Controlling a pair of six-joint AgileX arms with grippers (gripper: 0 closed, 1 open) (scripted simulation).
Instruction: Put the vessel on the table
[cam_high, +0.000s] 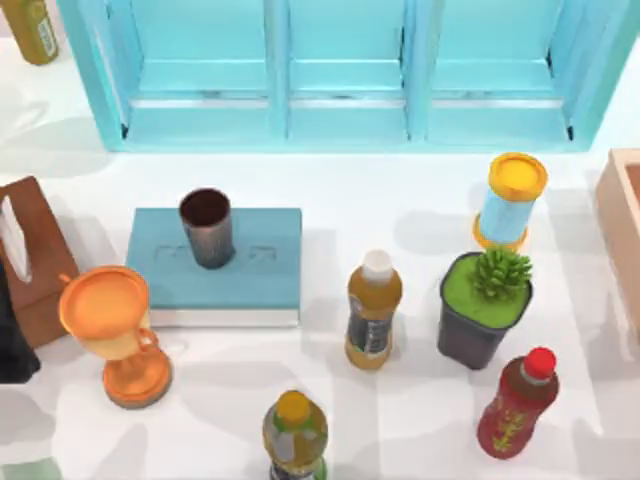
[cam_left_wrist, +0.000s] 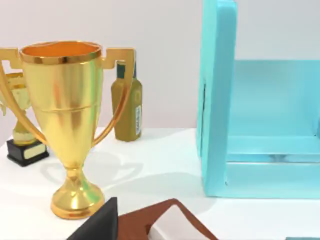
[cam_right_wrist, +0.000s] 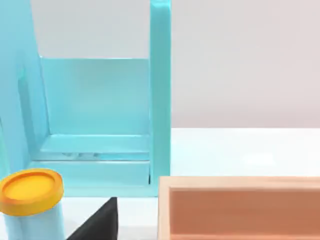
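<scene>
The vessel (cam_high: 207, 227) stood upright on the light-blue book (cam_high: 260, 275), at ten o'clock from the tabletop (cam_high: 330, 215) centre. I cannot tell either gripper's state.

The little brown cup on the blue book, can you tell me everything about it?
The vessel is a small dark brown-grey cylinder that looks metallic, with a dark reddish-brown inside and no handle. It stands upright, mouth open and seemingly empty, on the flat light-blue book, near the book's middle. Only the book touches it; no gripper holds it.
</scene>
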